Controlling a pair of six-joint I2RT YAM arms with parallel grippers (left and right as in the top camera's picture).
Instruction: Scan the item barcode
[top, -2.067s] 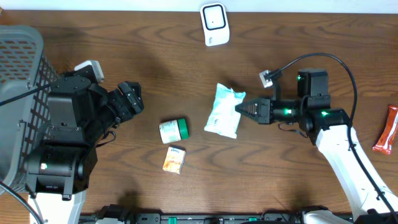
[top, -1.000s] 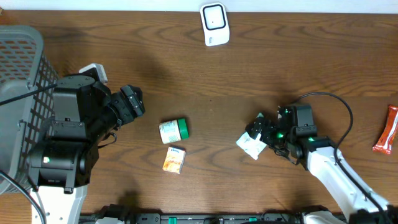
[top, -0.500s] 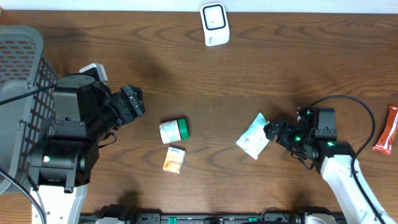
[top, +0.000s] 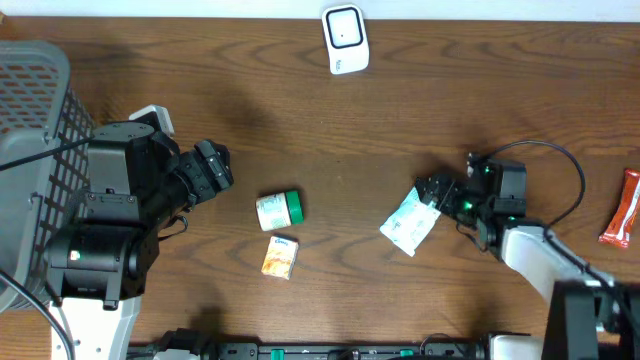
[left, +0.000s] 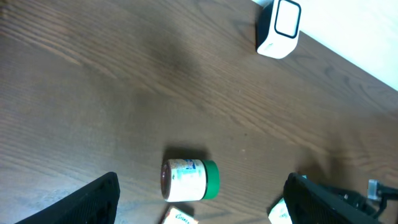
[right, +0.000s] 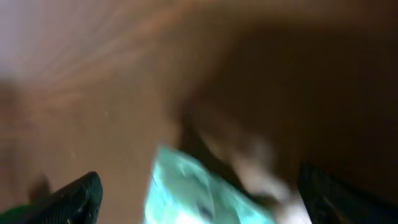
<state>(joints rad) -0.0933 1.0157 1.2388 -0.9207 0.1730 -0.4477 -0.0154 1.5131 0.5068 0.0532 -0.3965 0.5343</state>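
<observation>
**Teal-and-white pouch at the right fingertips, both grippers spread**

Dark brown wood with a long, wavy grain makes up the table (top: 480, 90) you are working over. The pouch (top: 407, 221) is a soft, crinkled, flat plastic pack, teal and white. It is roughly rectangular and lies tilted on the wood.

Your right gripper (top: 433, 190) has its 2 black fingers (right: 74, 198) spread wide. The right wrist view is badly blurred, but the pouch shows low in the gap between them. From overhead the fingertips sit at the pouch's upper right corner. You cannot tell whether they touch it, and nothing is pinched.

The scanner (top: 344, 38) is a white, rounded box with a dark-outlined window. It stands well beyond both pairs of fingers, at the far edge of the table.

Your left gripper (top: 213, 168) also has its 2 fingers (left: 93, 200) spread, with nothing between the pads. Ahead of them a jar (left: 189, 180) lies on its side. It is a short cylinder with a white label and a smooth green lid. Just beside the jar is a small flat packet (top: 280, 256), orange and white.

A grey plastic basket (top: 30, 120) stands behind the left arm. A glossy red snack bar (top: 624, 208) lies well apart from the right fingers, past that arm.
</observation>
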